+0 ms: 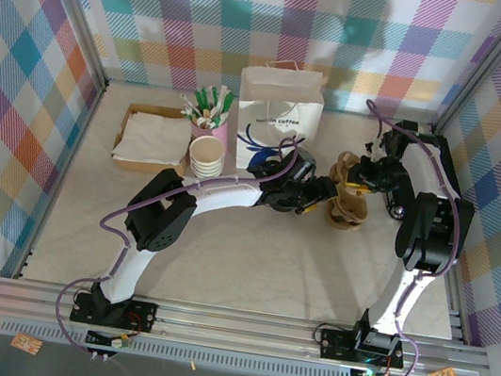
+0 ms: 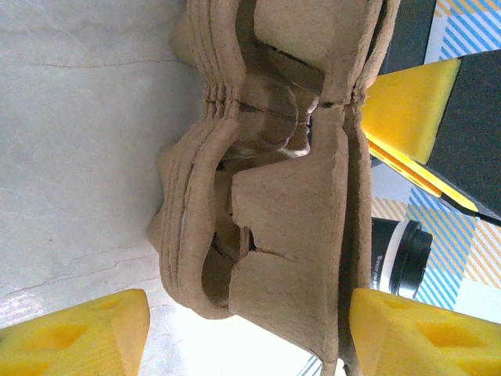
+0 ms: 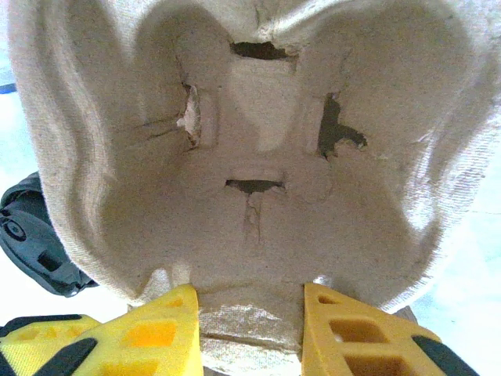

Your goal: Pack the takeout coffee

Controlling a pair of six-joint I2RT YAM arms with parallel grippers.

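Observation:
The takeout coffee is in view. Several brown pulp cup carriers (image 1: 350, 209) lie nested at the right centre of the table. My left gripper (image 1: 326, 192) reaches in from the left. Its yellow fingers (image 2: 78, 337) stand open on either side of the carrier stack (image 2: 290, 196), with a gap on the left side. My right gripper (image 3: 250, 329) is shut on the rim flap of one carrier (image 3: 250, 117), whose hollow underside faces that camera. In the top view the right gripper (image 1: 358, 181) is at the right side of the carriers.
A white paper bag (image 1: 279, 107) with a blue logo stands upright at the back centre. To its left are a stack of paper cups (image 1: 206, 154), a pink cup of stirrers (image 1: 207, 110) and a tray of napkins (image 1: 152, 137). Plaid walls enclose the table.

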